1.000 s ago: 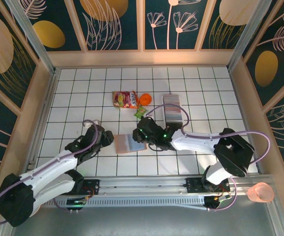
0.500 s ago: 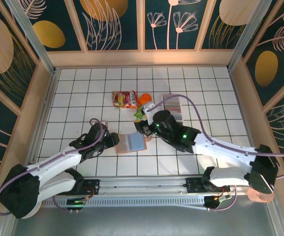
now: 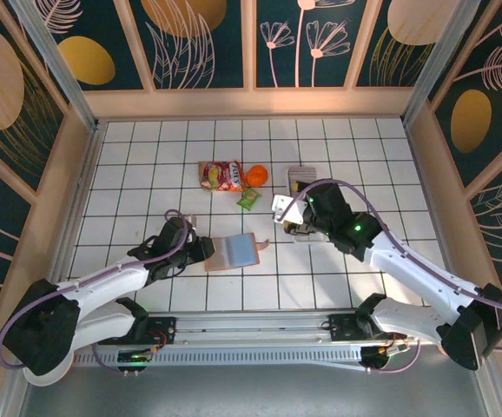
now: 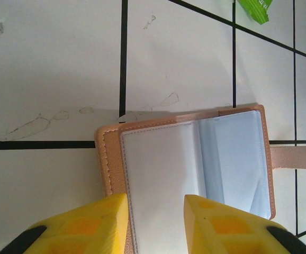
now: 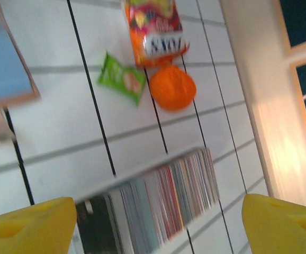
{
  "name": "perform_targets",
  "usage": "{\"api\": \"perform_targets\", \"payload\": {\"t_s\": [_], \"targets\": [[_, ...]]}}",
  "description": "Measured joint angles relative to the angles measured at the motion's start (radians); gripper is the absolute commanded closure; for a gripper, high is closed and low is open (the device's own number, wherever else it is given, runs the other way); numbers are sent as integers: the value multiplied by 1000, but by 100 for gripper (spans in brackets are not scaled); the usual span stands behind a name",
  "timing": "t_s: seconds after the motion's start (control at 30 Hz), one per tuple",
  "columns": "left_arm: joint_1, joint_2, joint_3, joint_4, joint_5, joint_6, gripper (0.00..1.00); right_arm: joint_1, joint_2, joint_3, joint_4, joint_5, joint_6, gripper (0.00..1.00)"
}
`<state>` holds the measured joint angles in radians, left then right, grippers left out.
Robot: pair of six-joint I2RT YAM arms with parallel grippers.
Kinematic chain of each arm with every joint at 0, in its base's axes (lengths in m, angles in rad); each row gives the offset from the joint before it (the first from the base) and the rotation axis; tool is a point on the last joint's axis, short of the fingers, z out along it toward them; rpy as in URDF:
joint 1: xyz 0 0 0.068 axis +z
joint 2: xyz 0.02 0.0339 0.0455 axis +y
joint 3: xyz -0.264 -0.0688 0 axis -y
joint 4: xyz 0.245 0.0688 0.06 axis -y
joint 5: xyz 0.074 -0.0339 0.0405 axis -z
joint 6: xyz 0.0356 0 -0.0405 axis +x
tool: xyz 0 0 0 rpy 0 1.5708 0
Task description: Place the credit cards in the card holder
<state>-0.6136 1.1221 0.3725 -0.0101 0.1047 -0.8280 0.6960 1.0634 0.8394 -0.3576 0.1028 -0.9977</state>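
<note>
The card holder [image 3: 235, 251] lies open on the tiled table, salmon-pink outside, pale grey pockets [image 4: 195, 169] up, its snap tab [image 4: 296, 157] pointing right. My left gripper [image 3: 202, 250] sits at its left edge. Its yellow fingertips [image 4: 89, 225] stand a little apart over the left page, one on the pink border, with nothing pinched between them. The credit cards [image 5: 163, 203] stand as a dense striped row in a white tray [image 3: 301, 176]. My right gripper [image 3: 290, 226] hovers over that row, open wide and empty. The card holder [image 5: 5, 58] shows at that view's upper left.
A red-orange snack packet [image 3: 221, 175], an orange round packet [image 3: 256, 175] and a small green packet [image 3: 248, 199] lie behind the card holder, left of the tray. The same packets [image 5: 155, 32] appear blurred in the right wrist view. Wooden walls border the table.
My right arm has pulled back from the card holder to the tray on the right, and its jaws have opened wide. My left gripper has crept right onto the holder's edge, its jaws narrowing.
</note>
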Motion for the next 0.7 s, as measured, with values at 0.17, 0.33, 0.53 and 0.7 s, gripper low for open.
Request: {"api": "perform_targets", "payload": {"t_s": [0.17,0.33,0.53,0.7], "targets": [[0,-3,-10,-1,-19,9,56,-116,44,-6,-51,-18,-127,3],[0,-19,-22,-1,-11,10,54,-179,106,-71,-18,-33,-223,3],[0,-50,-43,0,-11,12,49,-180,172,-107,51,-42,-314,4],[0,-90,-71,-1,-11,12,49,-184,253,-97,94,-41,-381,4]]}}
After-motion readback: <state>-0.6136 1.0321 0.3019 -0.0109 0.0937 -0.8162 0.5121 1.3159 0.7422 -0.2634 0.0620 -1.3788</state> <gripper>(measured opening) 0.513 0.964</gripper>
